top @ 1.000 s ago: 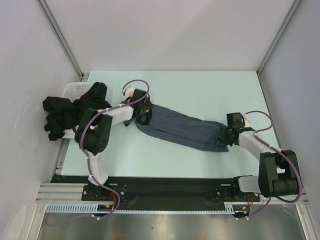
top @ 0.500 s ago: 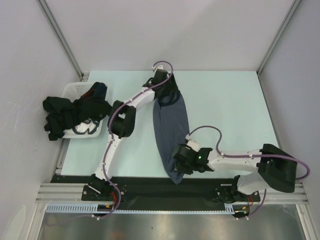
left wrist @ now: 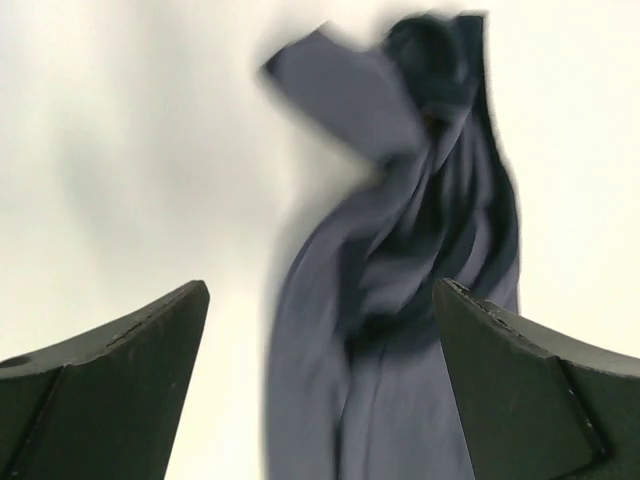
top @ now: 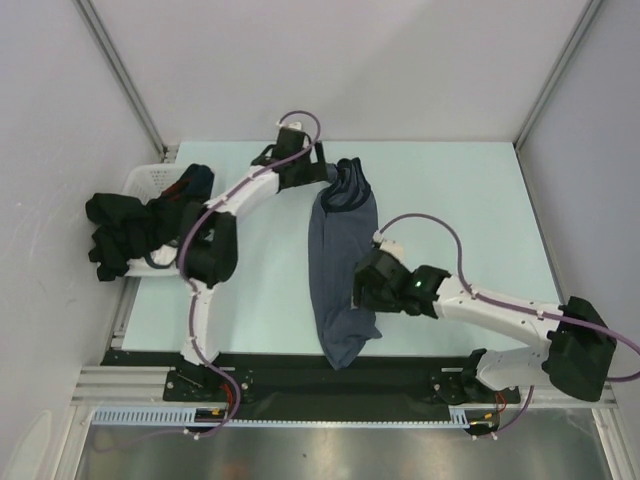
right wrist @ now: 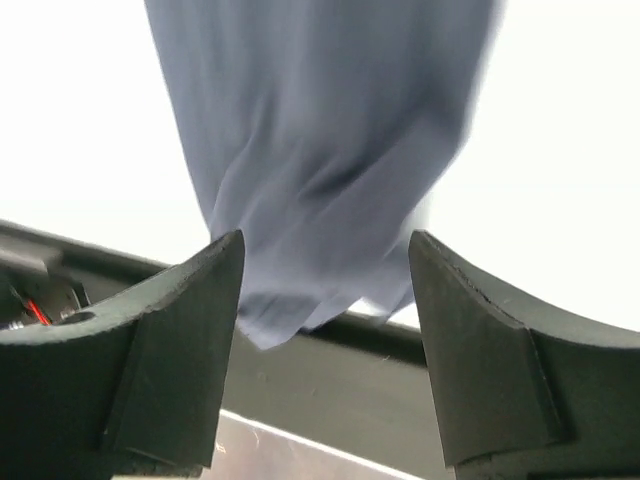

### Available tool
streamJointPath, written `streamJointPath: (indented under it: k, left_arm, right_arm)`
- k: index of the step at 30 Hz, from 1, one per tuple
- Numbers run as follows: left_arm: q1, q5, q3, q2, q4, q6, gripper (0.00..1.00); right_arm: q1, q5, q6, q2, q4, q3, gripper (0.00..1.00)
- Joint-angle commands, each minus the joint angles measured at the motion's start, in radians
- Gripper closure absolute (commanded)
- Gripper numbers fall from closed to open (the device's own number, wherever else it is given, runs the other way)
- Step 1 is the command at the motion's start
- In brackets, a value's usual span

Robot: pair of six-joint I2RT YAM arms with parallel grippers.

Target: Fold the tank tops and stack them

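The slate blue-grey tank top lies as a long rumpled strip from the back of the table to its front edge, where the hem hangs over the dark rail. My left gripper hovers open beside the bunched back end; the cloth shows below and between its fingers, ungripped. My right gripper is open above the lower part of the strip, and in its wrist view the right gripper holds nothing. The black tank top is heaped over the basket at the left.
A white basket stands at the table's left edge, with dark clothes spilling out of it. The black base rail runs along the near edge. Grey walls close in the back and both sides.
The blue-grey top swung from lying across the table to running front to back. The left arm reached to the back, the right arm came to the near middle, and the right gripper opened off the hem.
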Motion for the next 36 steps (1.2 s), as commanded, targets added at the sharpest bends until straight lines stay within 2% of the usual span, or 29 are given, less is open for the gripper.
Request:
streamJointPath:
  k: [1, 2, 5, 6, 8, 10, 12, 13, 15, 21, 26, 32, 36]
  left_arm:
    - [-0.01, -0.09, -0.218, -0.292, 0.042, 0.034, 0.0]
    - [-0.01, -0.099, -0.351, -0.39, 0.064, 0.031, 0.0]
    - [-0.012, -0.052, -0.522, -0.508, 0.144, -0.001, 0.0]
    - [-0.015, -0.012, -0.62, -0.569, 0.159, -0.024, 0.0]
    - [-0.025, 0.02, -0.753, -0.637, 0.217, -0.042, 0.01]
    - [-0.044, 0.069, -0.823, -0.662, 0.266, -0.067, 0.02]
    - [-0.057, 0.108, -0.912, -0.677, 0.312, -0.094, 0.08]
    - [-0.067, 0.135, -0.937, -0.676, 0.36, -0.105, 0.21]
    - [-0.071, 0.169, -1.002, -0.662, 0.427, -0.136, 0.29]
    - [-0.082, 0.181, -1.032, -0.593, 0.507, -0.153, 0.25]
    - [-0.082, 0.178, -1.023, -0.546, 0.52, -0.154, 0.24]
    - [-0.084, 0.145, -0.989, -0.49, 0.506, -0.156, 0.33]
    - [-0.084, 0.111, -0.952, -0.44, 0.498, -0.148, 0.45]
  right_arm:
    - [-0.163, -0.058, -0.195, -0.058, 0.028, 0.015, 0.28]
    - [-0.256, -0.086, -0.261, -0.069, 0.066, 0.014, 0.28]
    - [-0.402, -0.221, -0.364, -0.067, 0.132, 0.015, 0.31]
    - [-0.494, -0.27, -0.381, -0.055, 0.177, 0.018, 0.31]
    - [-0.563, -0.362, -0.415, -0.034, 0.236, 0.034, 0.31]
    - [-0.637, -0.417, -0.426, 0.027, 0.267, 0.048, 0.32]
    - [-0.674, -0.457, -0.438, 0.087, 0.306, 0.083, 0.35]
    - [-0.703, -0.48, -0.438, 0.15, 0.312, 0.097, 0.4]
    - [-0.723, -0.511, -0.437, 0.205, 0.35, 0.129, 0.45]
    - [-0.738, -0.532, -0.424, 0.386, 0.436, 0.192, 0.4]
    - [-0.734, -0.514, -0.414, 0.503, 0.459, 0.239, 0.43]
    - [-0.685, -0.407, -0.421, 0.614, 0.427, 0.313, 0.5]
    - [-0.665, -0.321, -0.438, 0.655, 0.389, 0.368, 0.56]
